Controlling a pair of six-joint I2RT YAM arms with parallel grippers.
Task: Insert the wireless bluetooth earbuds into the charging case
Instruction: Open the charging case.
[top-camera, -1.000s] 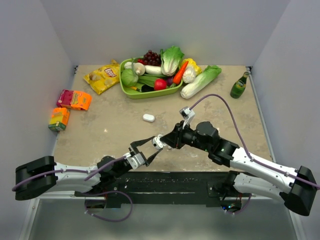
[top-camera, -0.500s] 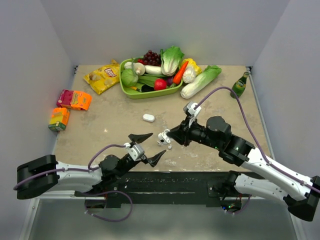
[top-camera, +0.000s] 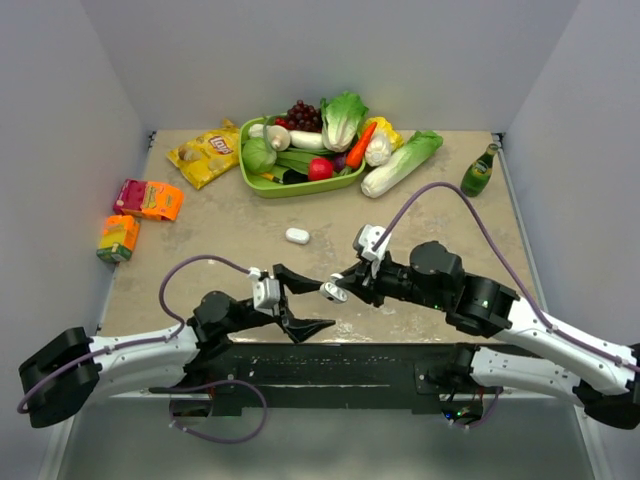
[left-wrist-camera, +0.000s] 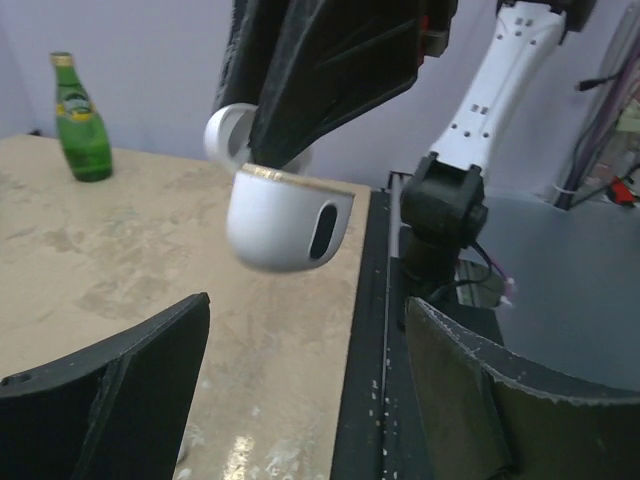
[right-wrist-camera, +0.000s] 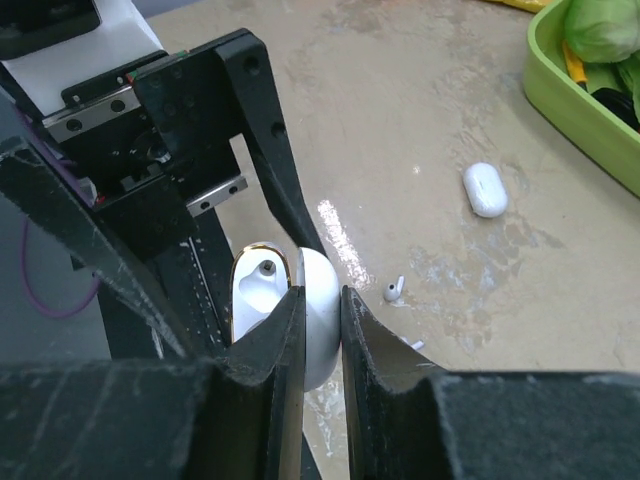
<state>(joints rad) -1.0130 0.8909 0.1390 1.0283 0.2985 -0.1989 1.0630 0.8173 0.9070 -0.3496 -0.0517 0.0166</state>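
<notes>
Nearest, the left claw (left-wrist-camera: 307, 301) hangs empty with its jaws apart, just beside the open charging case (left-wrist-camera: 280, 225). The right claw (right-wrist-camera: 320, 300) is clamped on the case's lid above the near edge of the surface (right-wrist-camera: 400, 130). One earbud (right-wrist-camera: 393, 290) lies loose just beyond. It is tiny, so the left claw should narrow, come down squarely and pinch lightly while the case stays level. Farther off lies a closed case (right-wrist-camera: 485, 190).

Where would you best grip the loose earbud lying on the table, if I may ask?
Pinch the earbud across its rounded head, coming straight down: it lies low on the table, so a sideways approach would likely just push it.
</notes>
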